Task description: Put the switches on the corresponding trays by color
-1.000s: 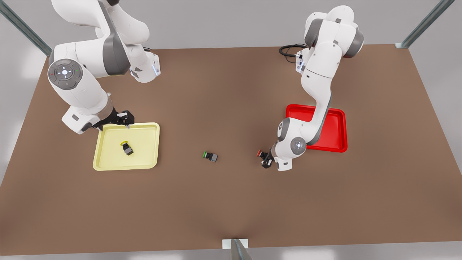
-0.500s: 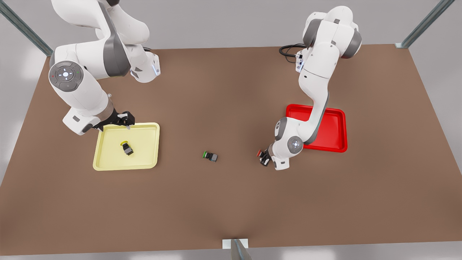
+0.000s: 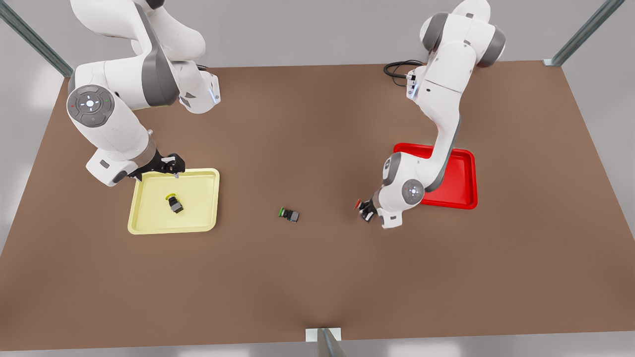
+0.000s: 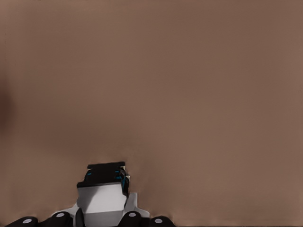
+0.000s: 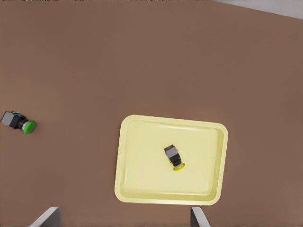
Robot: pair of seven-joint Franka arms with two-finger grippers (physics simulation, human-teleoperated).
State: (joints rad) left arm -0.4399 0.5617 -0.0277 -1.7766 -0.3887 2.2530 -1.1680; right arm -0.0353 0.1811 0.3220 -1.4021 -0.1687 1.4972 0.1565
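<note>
table (image 3: 317, 277) brown, bare apart from two trays and three switches. red tray (image 3: 461, 173) toward front view's right, partly behind an arm; yellow tray (image 3: 198, 198) toward front view's left.

left gripper (image 3: 366, 212) low over table, just beside red tray's near corner on its front-view-left side, pinching red switch (image 3: 357, 204); red cap poking out sideways, grey and black body (image 4: 102, 189) seen between the jaws in left wrist view. right gripper (image 3: 171, 166) waiting above far rim of yellow tray, fingers (image 5: 47, 217) spread wide, nothing between. yellow switch (image 3: 173, 203) lying on its side inside yellow tray, near the middle. green-capped switch (image 3: 288, 214) loose on table between the trays, no matching tray in sight.

step in hand, by judgement: carry red switch to red tray. advice: lift enough to clear the raised rim, swing across toward front view's right, lower over the tray's bare floor well inside the rim, open only once close to the floor to stop the small body bouncing or rolling out. keep grip firm, hold being off the cap end.

writing: none legible; small coloured marks on the arms' round joint caps only.
</note>
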